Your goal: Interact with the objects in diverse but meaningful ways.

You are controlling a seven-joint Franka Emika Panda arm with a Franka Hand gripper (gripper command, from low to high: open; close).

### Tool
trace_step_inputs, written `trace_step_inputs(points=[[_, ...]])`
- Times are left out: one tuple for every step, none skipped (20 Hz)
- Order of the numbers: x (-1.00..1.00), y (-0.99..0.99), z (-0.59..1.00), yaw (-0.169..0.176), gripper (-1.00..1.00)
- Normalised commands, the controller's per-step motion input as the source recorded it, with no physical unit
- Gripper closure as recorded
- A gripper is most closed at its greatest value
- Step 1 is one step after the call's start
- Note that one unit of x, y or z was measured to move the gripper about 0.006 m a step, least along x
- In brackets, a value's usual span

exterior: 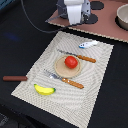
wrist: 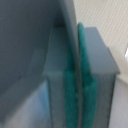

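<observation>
My gripper (exterior: 75, 22) hangs over the pink board (exterior: 107, 27) at the back. In the wrist view its teal pads (wrist: 86, 85) are pressed on both sides of a thin grey curved edge (wrist: 74, 30), which looks like the rim of the grey frying pan; the gripper (wrist: 77, 90) is shut on it. On the striped mat (exterior: 95, 85) a red tomato (exterior: 71, 62) sits on a tan plate (exterior: 61, 70). A white fish-shaped piece (exterior: 87, 44) lies beyond it, and a yellow banana (exterior: 44, 90) near the mat's front. A brown-handled utensil (exterior: 15, 78) lies on the black table.
A knife (exterior: 80, 57) and a fork (exterior: 65, 79), both brown-handled, flank the plate. A bowl (exterior: 122, 17) stands at the back on the exterior view's right. Dark round shapes (exterior: 93, 6) sit beside the gripper. A cable (exterior: 35, 22) trails across the black table.
</observation>
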Motion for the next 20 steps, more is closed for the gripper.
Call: trace_step_inputs(points=[[0.62,0.62,0.44,-0.007,1.0],[0.59,0.63,0.38,-0.014,1.0],[0.52,0.6,0.33,-0.015,1.0],[0.46,0.55,0.26,-0.013,1.0],[0.44,0.54,0.23,-0.013,1.0],[0.41,0.54,0.19,-0.004,1.0],[0.39,0.52,0.15,-0.001,1.0],[0.42,0.53,0.12,-0.002,1.0],[0.48,0.54,0.12,-0.006,1.0],[0.54,0.56,0.14,-0.016,1.0],[0.57,0.58,0.14,-0.029,1.0],[0.59,0.59,0.14,-0.035,1.0],[0.6,0.57,0.16,-0.036,1.0],[0.61,0.57,0.14,-0.036,1.0],[0.62,0.57,0.11,-0.035,1.0],[0.6,0.57,0.09,-0.034,1.0],[0.59,0.54,0.06,-0.033,1.0],[0.62,0.55,0.07,-0.035,1.0],[0.63,0.54,0.08,-0.038,1.0],[0.63,0.53,0.1,-0.043,1.0]])
